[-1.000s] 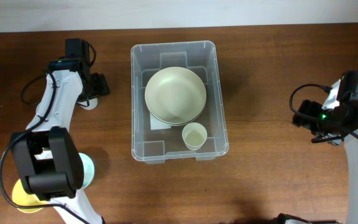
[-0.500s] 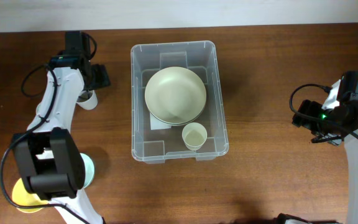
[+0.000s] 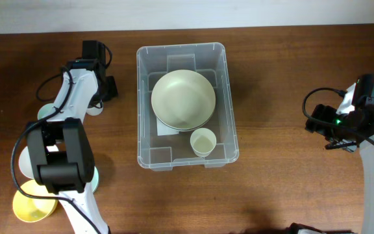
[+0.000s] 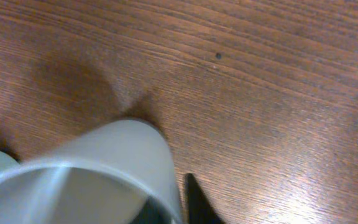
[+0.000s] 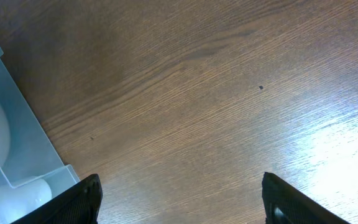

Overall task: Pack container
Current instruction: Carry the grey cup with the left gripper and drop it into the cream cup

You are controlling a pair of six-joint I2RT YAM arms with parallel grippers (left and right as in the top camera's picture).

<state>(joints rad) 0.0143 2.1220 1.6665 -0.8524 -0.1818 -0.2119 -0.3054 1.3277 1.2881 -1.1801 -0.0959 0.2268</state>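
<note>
The container (image 3: 230, 104) sits in the centre of the overhead frame on the table (image 3: 284, 78), holding stacked bowls (image 3: 182, 97) and a small cup (image 3: 202, 142). At upper left, the left gripper (image 3: 98, 101) is closed on a pale cup (image 4: 98, 168). At the right edge, the right gripper (image 5: 182, 205) is spread wide and empty.

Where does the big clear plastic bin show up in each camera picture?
Overhead: the container sits in the middle of the table.
Left wrist: not in it.
Right wrist: the container fills the lower left corner.
Shared landmark: the brown wooden table.
</note>
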